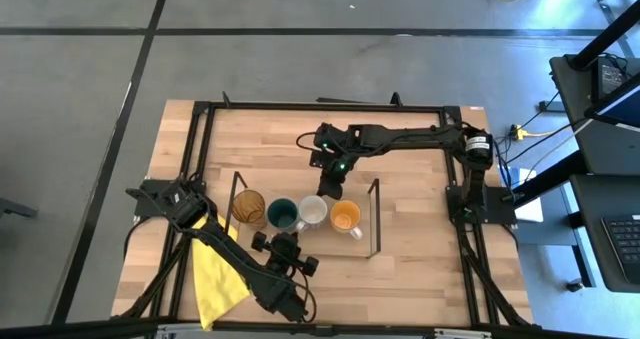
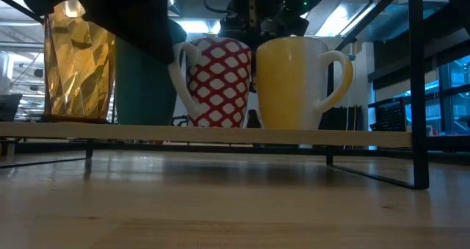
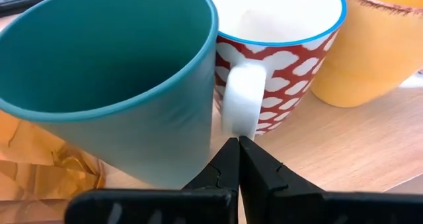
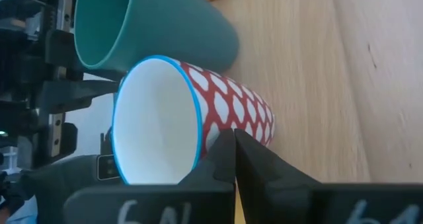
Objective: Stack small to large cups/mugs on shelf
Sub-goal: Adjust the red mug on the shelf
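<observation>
You had all four vessels in a row on the shelf (image 1: 372,241) — amber tumbler (image 1: 248,208), green cup (image 1: 282,215), white mug (image 1: 313,211), orange mug (image 1: 345,216) — with the closed, empty left tool (image 1: 284,245) and right tool (image 1: 330,188) flanking them.

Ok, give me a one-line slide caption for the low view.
Amber tumbler, green cup, red-patterned mug and yellow mug lined up on the shelf.

A: In the low view, what hides the dark green cup (image 2: 143,87)?
B: A dark arm crosses its top. The amber tumbler (image 2: 77,62) is near the left edge.
A: And the orange mug (image 3: 370,45) from the left wrist?
B: Its rim runs off the frame.
</observation>
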